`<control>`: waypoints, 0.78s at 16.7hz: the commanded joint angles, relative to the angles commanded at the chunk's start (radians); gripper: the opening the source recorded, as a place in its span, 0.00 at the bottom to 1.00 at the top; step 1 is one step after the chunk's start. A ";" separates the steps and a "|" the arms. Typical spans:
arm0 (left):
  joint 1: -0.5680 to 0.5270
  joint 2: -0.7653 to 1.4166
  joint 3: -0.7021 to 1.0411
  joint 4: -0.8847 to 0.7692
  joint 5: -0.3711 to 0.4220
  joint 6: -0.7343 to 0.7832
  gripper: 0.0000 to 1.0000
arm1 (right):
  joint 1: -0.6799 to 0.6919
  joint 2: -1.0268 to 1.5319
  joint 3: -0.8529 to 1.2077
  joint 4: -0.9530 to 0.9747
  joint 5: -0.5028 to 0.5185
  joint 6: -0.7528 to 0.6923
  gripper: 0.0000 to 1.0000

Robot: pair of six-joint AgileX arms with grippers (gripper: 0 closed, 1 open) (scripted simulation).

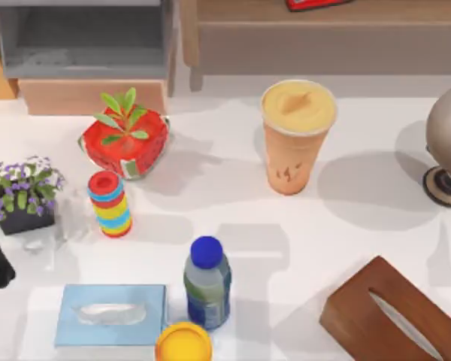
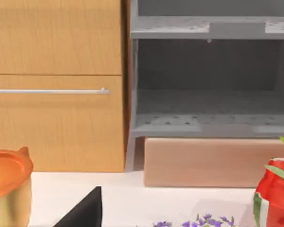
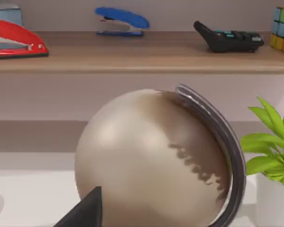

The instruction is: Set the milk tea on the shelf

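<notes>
Milk tea (image 1: 298, 137) stands upright on the table, just in front of the shelf (image 1: 323, 30) and apart from it; nothing grasps it. We can't tell either gripper's state. Task unstarted: pick-up, lift & placing all remain.

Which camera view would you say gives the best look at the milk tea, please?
The top view: the milk tea stands upright and whole on the white table, in front of the shelf, with nothing covering it. The right wrist view faces a globe and the shelf's top instead; the left wrist view faces cabinets.
</notes>
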 joint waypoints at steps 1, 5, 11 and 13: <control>0.000 0.000 0.000 0.000 0.000 0.000 1.00 | 0.000 0.000 0.000 0.000 0.000 0.000 1.00; 0.000 0.000 0.000 0.000 0.000 0.000 1.00 | 0.039 0.062 0.017 0.049 0.032 0.000 1.00; 0.000 0.000 0.000 0.000 0.000 0.000 1.00 | 0.255 0.452 0.120 0.291 0.219 0.019 1.00; 0.000 0.000 0.000 0.000 0.000 0.000 1.00 | 0.348 0.634 0.172 0.387 0.306 0.034 1.00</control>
